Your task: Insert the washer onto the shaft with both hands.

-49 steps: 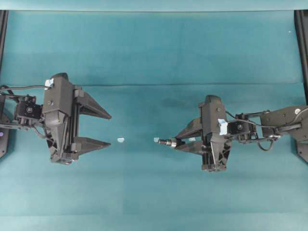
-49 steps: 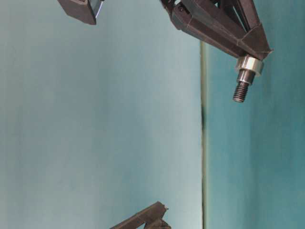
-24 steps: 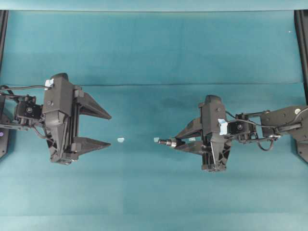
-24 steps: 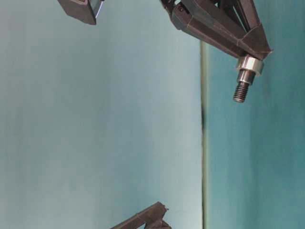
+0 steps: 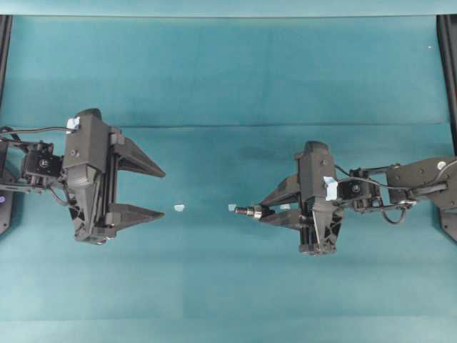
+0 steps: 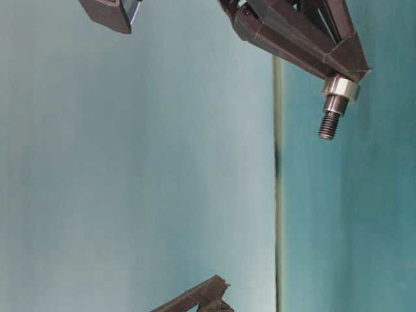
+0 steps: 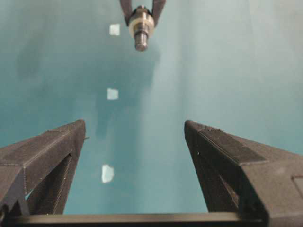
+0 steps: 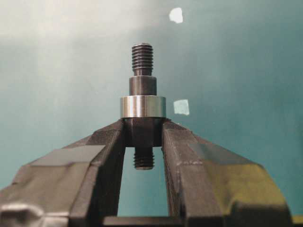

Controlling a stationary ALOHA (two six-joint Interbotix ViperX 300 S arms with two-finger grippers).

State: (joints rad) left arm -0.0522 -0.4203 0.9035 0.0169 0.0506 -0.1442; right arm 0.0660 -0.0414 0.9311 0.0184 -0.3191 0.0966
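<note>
— Teal cloth covers the whole desk (image 5: 235, 71). What does each tool do now?

— On the right, the right tool (image 8: 143, 137) is pressed together on the shaft (image 8: 142, 85), pinching its lower part just under the collar. The threaded end points away from the wrist, toward the other arm. The washer (image 8: 142, 106) is the silvery ring that sits already around the shaft, touching the fingertips (image 8: 109, 137).

— And the other one?

— The left tool (image 5: 148, 193) is spread wide and holds nothing. It faces the shaft from well apart, and in its wrist view the shaft is straight ahead between its two fingers (image 7: 47, 151).

— Why is the shaft held so?

— I think the grip is low so that the upper part stays free for the ring, and it is held above the cloth so that nothing blocks it. The task looks almost finished to me.

— What lies between them?

— Only small pale tape squares (image 5: 178, 208) on the cloth, perhaps as position marks.
</note>
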